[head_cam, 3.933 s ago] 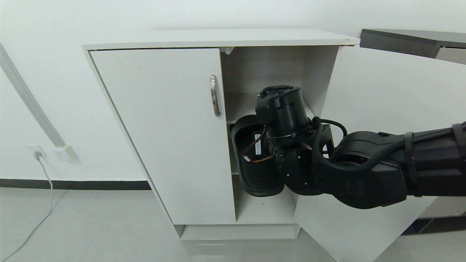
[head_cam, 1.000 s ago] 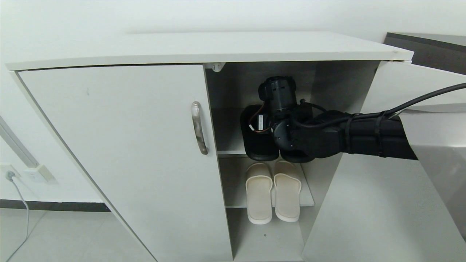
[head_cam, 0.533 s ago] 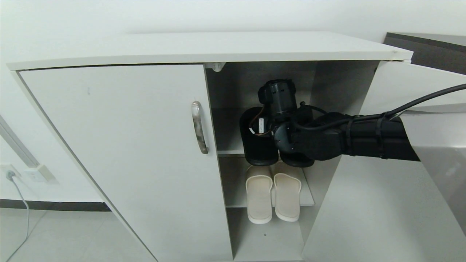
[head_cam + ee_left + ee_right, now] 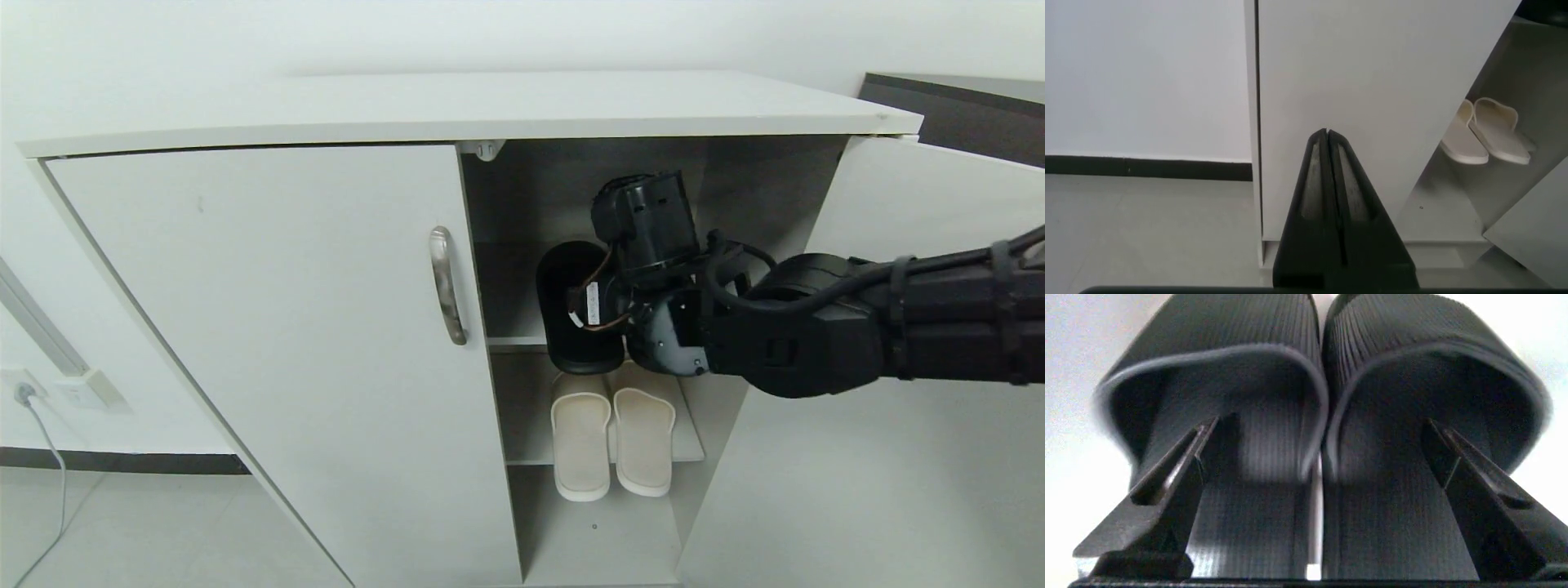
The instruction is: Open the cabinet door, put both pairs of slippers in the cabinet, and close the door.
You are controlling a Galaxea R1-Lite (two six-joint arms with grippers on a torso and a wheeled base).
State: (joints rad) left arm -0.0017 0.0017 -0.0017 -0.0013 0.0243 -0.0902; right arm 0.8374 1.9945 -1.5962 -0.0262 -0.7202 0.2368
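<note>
A pair of black slippers (image 4: 575,306) stands side by side on the upper shelf (image 4: 514,341) of the white cabinet (image 4: 457,102), heels poking over the shelf's front edge. My right arm (image 4: 653,245) hangs just in front of them. In the right wrist view my right gripper (image 4: 1321,429) is open, its fingers (image 4: 1176,498) spread wide before the black slippers (image 4: 1315,384), not touching them. A pair of white slippers (image 4: 612,429) lies on the shelf below. My left gripper (image 4: 1328,139) is shut on nothing, low before the closed left door (image 4: 1372,82), with the white slippers (image 4: 1486,131) off to one side.
The right door (image 4: 857,457) stands swung wide open, under my right arm. The left door (image 4: 269,327) is closed, with a metal handle (image 4: 445,286). A wall socket and cable (image 4: 20,396) sit low on the left. Dark furniture (image 4: 963,106) stands behind on the right.
The camera moved closer since the first frame. My right arm carried the black slippers onto the upper shelf, then over the last second drew back toward me while they stayed.
</note>
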